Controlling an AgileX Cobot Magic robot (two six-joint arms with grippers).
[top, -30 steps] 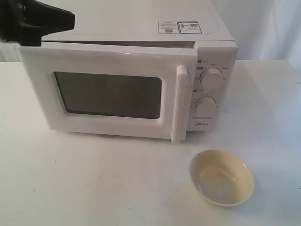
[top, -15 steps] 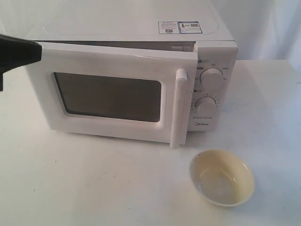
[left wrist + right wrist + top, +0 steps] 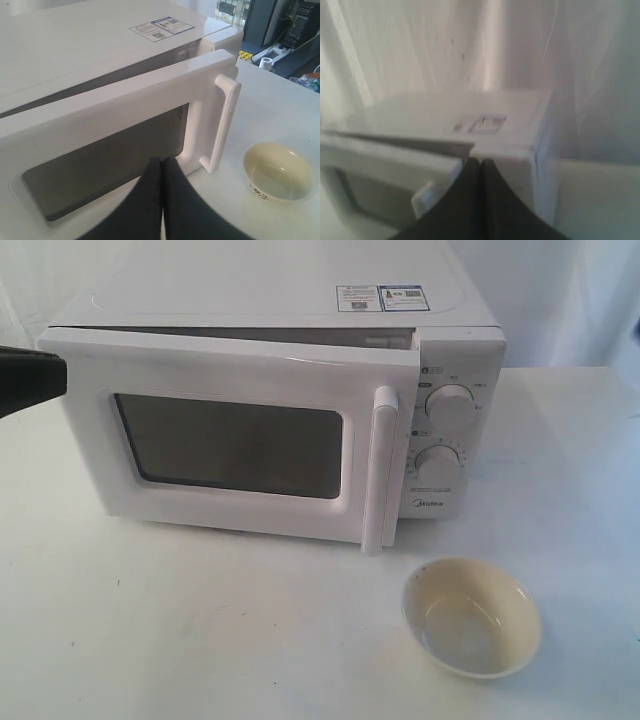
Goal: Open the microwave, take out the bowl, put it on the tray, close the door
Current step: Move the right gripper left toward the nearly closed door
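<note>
The white microwave (image 3: pixel 455 350) stands at the back of the table, and its door (image 3: pixel 230 440) hangs slightly ajar, with a gap along the top edge. The tall bar handle (image 3: pixel 378 470) is free. The cream bowl (image 3: pixel 470 617) sits empty on the table in front of the dial panel; it also shows in the left wrist view as the bowl (image 3: pixel 280 172). My left gripper (image 3: pixel 55 378) is shut and empty, hovering just left of the door's hinge-side corner; in its own view the left gripper (image 3: pixel 162 162) points at the door window (image 3: pixel 105 170). My right gripper (image 3: pixel 480 162) is shut and empty, facing the microwave top (image 3: pixel 470 112). No tray is in view.
The white table (image 3: pixel 200 640) runs in front of and to the right of the microwave. A white curtain (image 3: pixel 580 290) hangs behind. Beyond the table's far edge, the left wrist view shows dark equipment (image 3: pixel 280 25).
My left gripper has come down from above the door's upper left corner to the left edge of the view, beside that corner. Door stays ajar and the bowl has not moved.
</note>
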